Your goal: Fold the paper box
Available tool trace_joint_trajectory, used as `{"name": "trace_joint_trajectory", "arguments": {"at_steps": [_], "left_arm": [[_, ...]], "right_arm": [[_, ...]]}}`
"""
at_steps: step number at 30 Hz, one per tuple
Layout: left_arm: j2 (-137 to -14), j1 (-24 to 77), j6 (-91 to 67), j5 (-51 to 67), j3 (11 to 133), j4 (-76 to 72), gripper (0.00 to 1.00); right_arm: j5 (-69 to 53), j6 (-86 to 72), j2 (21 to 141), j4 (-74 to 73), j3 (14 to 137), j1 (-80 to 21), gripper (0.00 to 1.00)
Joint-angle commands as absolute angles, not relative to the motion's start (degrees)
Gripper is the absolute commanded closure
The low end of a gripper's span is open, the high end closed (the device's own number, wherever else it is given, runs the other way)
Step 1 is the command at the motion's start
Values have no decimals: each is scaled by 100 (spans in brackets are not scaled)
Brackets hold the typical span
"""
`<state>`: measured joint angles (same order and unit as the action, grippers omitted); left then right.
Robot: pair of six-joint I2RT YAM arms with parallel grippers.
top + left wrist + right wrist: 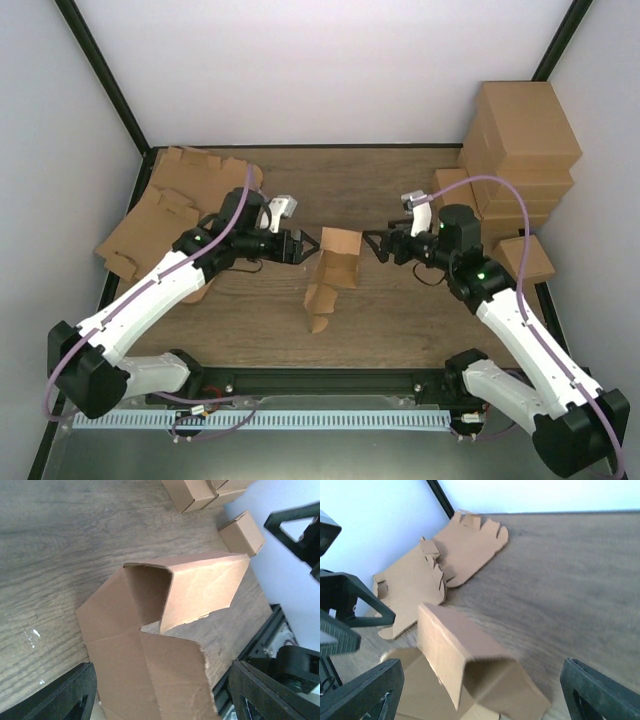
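The paper box (333, 270) stands partly folded at mid-table, a brown cardboard piece with a raised, bent panel at the far end and a flap trailing toward the near edge. My left gripper (306, 245) is open just left of the raised panel. From the right, my right gripper (374, 245) faces the panel, also open. In the left wrist view the box (150, 645) lies between the wide-apart fingers (65, 695), not pinched. The right wrist view shows the box's bent panel (465, 650) between the spread fingers (600, 690), apart from both.
Flat cardboard blanks (185, 200) lie at the back left, also seen as blanks (445, 560) from the right wrist. A stack of finished boxes (520, 150) fills the back right, with a small box (527, 258) beside the right arm. Black frame rails border the table.
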<state>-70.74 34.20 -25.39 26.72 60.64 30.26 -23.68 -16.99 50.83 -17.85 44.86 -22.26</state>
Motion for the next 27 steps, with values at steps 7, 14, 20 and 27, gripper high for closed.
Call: {"name": "trace_joint_trajectory", "arguments": {"at_steps": [7, 14, 20, 27], "left_arm": [[-7220, 4305, -2268, 971, 6787, 3772, 30], [-7369, 4723, -2415, 359, 6952, 4035, 33], [-7410, 4850, -2476, 420, 6881, 3977, 40], [-7427, 4860, -2502, 645, 6832, 3921, 49]], "right_arm": [[-2412, 897, 6504, -2108, 6184, -2907, 18], [-2451, 1724, 6799, -2066, 6144, -3207, 29], [-2119, 2102, 6992, -2277, 6142, -3456, 40], [-1848, 2428, 6891, -2339, 5970, -3712, 51]]}}
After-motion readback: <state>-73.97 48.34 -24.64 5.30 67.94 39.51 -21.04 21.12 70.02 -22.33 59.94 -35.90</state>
